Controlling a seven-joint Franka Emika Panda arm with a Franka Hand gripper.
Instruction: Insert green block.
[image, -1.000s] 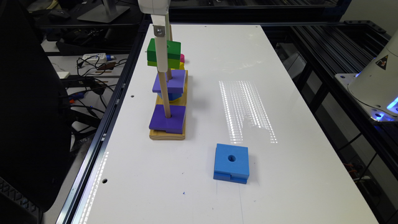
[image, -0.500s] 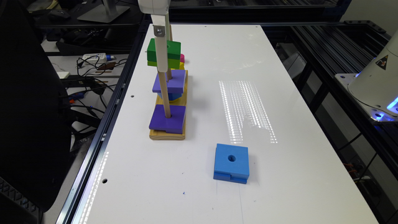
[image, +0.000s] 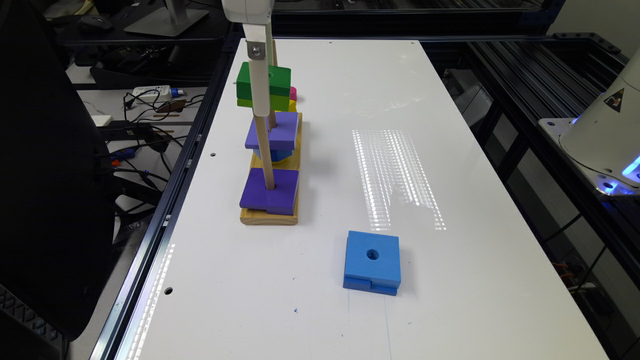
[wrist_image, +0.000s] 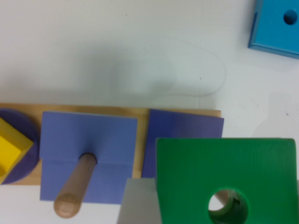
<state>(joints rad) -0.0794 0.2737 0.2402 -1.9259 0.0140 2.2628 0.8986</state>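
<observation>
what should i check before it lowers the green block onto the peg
1. Block held off the table: ok. The green block hangs under the pincer, well above the wooden base.
2. Hole over a peg: ok. In the wrist view a peg tip shows through the block's hole.
3. Hole centred on that peg: cannot tell, the tip sits off-centre in the hole.
4. Which peg it is, judged from the exterior view: cannot tell.
5. Pincer grip: ok, it holds the green block.
6. Blue block out of the way: ok, it lies apart from the base on the table.
</observation>
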